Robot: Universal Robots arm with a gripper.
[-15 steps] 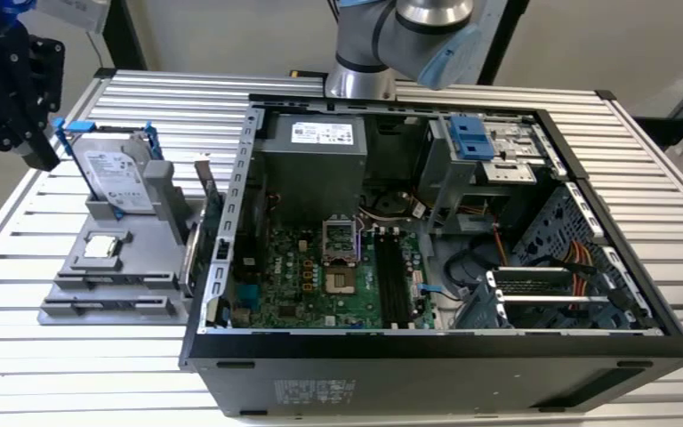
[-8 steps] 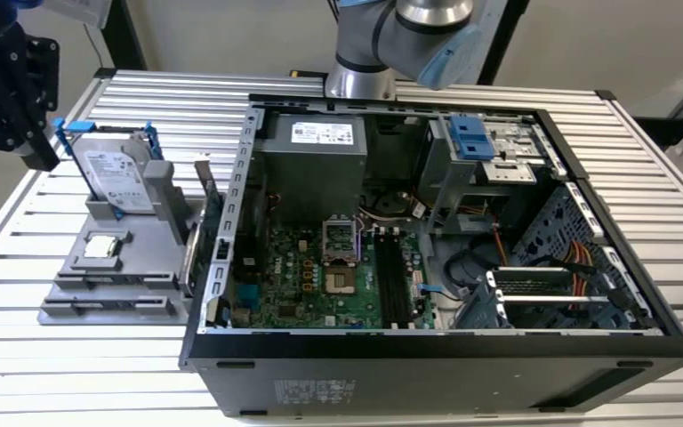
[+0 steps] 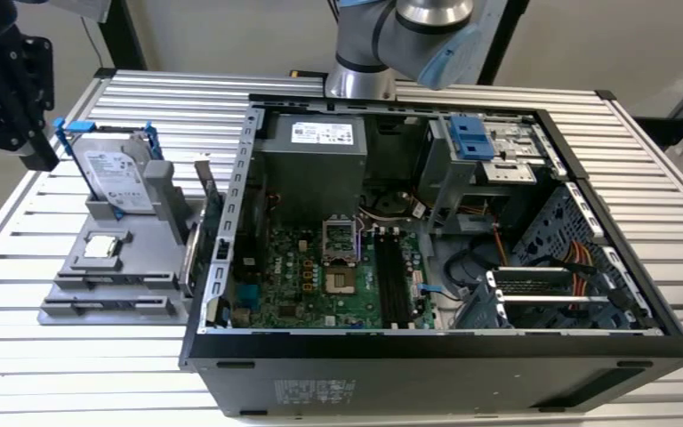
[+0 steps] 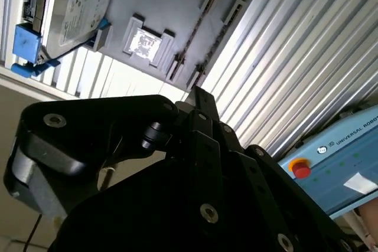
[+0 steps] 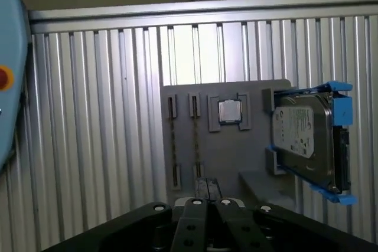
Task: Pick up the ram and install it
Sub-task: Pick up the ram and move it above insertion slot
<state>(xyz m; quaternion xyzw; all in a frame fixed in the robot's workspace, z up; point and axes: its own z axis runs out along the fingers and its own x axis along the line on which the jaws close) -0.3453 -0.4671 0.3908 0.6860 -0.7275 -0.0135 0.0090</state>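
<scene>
The ribbed aluminium desk [image 5: 88, 116] spreads beneath the black claw [image 5: 207, 182], which looks pinched shut and empty. Just beyond its tips lies a flat grey holder [image 5: 236, 157]. The ram [image 5: 196, 143], a thin dark strip seen edge-on, stands in it, I think.

The ram [image 5: 196, 140] — thin, dark, seen edge-on — stands in the grey holder [image 5: 236, 157] slot beside the square chip [image 5: 229, 111].

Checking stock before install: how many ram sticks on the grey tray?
2. One ram stands edge-on right beside the processor chip; the second ram stands parallel, one place farther from it.
</scene>
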